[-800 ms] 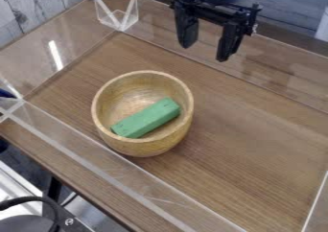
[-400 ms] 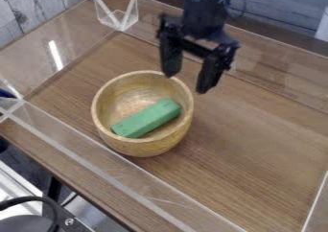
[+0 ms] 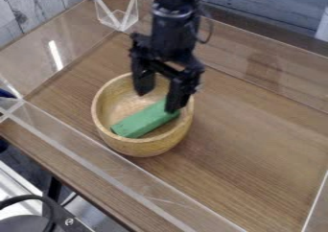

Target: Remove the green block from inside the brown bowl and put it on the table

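Observation:
The green block (image 3: pixel 138 124) lies slanted inside the brown bowl (image 3: pixel 118 130), which rests on the table (image 3: pixel 244 169) left of centre. My gripper (image 3: pixel 160 97) points straight down over the bowl's far right part, open. Its two dark fingers straddle the block's upper right end, one finger (image 3: pixel 142 83) on the left and the other on the right. The fingertips dip below the bowl's rim. Nothing is held. The arm hides the bowl's back rim and the block's far end.
Clear acrylic walls (image 3: pixel 77 169) edge the tabletop on all sides. A clear bracket (image 3: pixel 118 13) stands at the back left corner. Bare wood grain stretches to the right and front of the bowl.
The gripper has travelled from the back right of the table toward the left and down. It now hangs over the bowl with its open fingers around the block's end.

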Controlling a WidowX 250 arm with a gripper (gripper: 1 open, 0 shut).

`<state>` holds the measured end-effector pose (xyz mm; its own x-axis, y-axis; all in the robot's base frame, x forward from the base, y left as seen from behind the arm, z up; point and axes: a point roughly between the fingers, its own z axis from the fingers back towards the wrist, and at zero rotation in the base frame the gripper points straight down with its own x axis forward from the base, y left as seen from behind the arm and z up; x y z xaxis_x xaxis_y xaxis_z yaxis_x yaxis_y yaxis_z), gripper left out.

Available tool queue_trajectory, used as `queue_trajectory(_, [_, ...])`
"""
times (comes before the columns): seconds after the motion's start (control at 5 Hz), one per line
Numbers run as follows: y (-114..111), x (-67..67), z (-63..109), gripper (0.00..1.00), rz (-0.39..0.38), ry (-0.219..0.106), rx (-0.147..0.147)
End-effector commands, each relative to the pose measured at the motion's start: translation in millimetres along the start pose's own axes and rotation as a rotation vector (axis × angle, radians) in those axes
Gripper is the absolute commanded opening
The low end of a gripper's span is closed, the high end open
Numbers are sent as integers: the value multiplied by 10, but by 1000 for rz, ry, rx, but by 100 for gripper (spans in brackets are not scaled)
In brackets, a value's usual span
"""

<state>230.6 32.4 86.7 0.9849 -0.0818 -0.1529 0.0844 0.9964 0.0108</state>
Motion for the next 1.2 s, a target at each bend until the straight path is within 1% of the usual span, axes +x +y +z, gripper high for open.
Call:
queue_trajectory(0.0, [127, -50, 7, 100, -5, -68, 15])
queue_trajectory(0.2, [192, -45, -96, 100, -6, -95, 5])
queue_trajectory(0.4, [170, -20, -122, 100, -1, -118, -6])
queue_trajectory(1.0, [54, 27, -71, 100, 0, -176, -52])
